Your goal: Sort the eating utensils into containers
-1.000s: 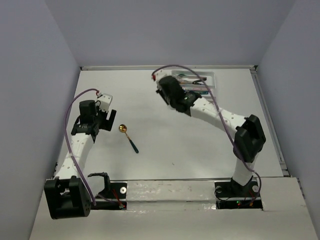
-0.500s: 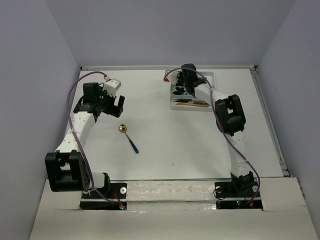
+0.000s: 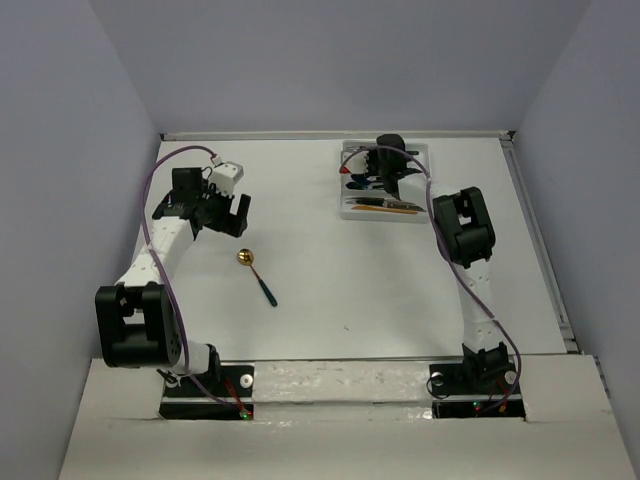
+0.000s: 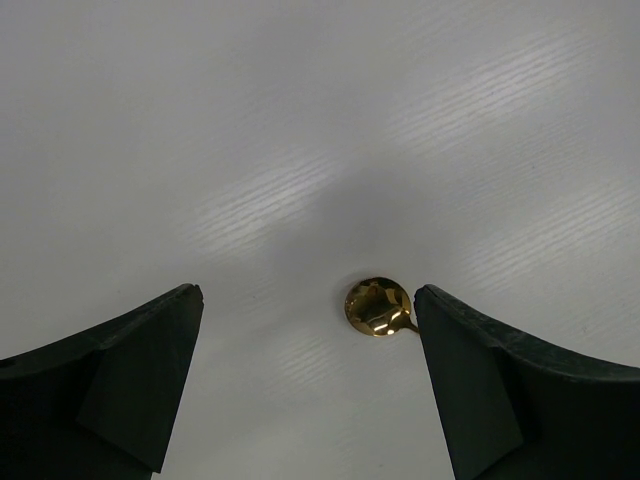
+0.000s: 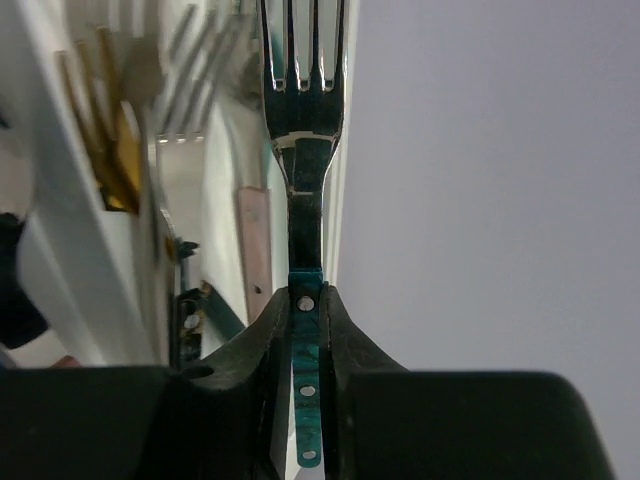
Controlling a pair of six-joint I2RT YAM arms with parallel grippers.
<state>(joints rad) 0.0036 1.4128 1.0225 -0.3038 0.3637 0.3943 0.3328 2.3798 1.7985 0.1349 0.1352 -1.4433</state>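
Observation:
A gold spoon [image 3: 247, 259] with a dark teal handle lies on the table at centre left. In the left wrist view its bowl [image 4: 378, 306] shows just inside the right finger [image 4: 520, 400]. My left gripper [image 3: 226, 206] [image 4: 307, 298] hangs open above and just behind the spoon, holding nothing. Over the white tray [image 3: 346, 210] at the back, my right gripper [image 3: 372, 172] [image 5: 306, 300] is shut on the teal handle of a silver fork [image 5: 305, 100]. The tines point away from the gripper. Several utensils lie in the tray's compartments, gold forks [image 5: 115, 150] among them.
The tray's white divider wall [image 5: 60, 230] stands close to the left of the held fork. Grey walls enclose the table on the left, back and right. A raised rail [image 3: 540, 240] runs along the table's right edge.
The right arm has stretched out and swung the fork from beside the tray to over it. The left gripper has shifted toward the back right, still open. The spoon has not moved.

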